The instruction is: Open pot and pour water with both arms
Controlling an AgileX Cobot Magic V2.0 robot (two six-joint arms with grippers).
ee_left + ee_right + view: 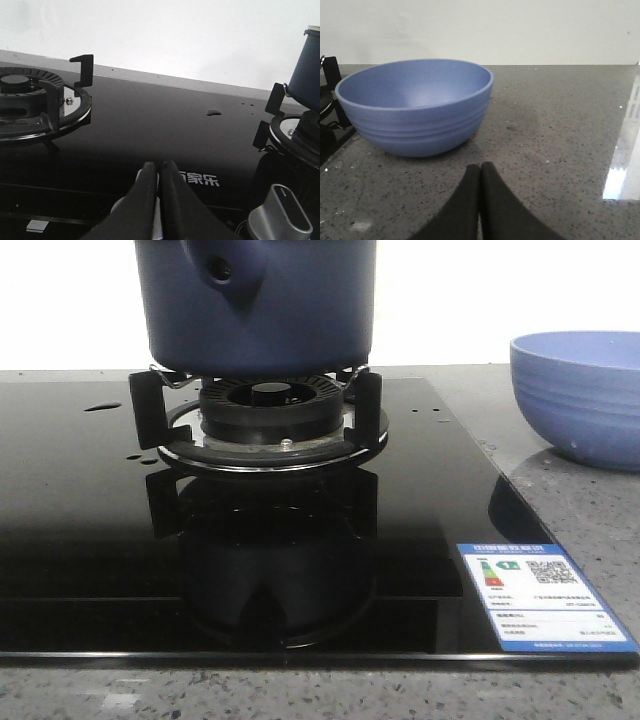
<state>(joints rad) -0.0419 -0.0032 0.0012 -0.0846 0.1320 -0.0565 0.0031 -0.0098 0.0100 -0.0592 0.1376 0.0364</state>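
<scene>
We see the pot [255, 310] sitting on the burner stand [262, 420] toward the far edge of the black glass surface [90, 540]; the bowl [580, 395] waits near the right edge, off the glass. Both the left gripper [159, 172] and the right gripper [480, 172] hang low with jaws pressed together, holding nothing. We judge the pot heavy, rigid and smooth-walled — its stubby holed handle [228, 270] offers the surest hold; drops [103, 407] suggest slippery glass.

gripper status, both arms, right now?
Left tool: closed, empty, over the black cooktop.
Right tool: closed, empty, over the counter near the blue bowl.
</scene>
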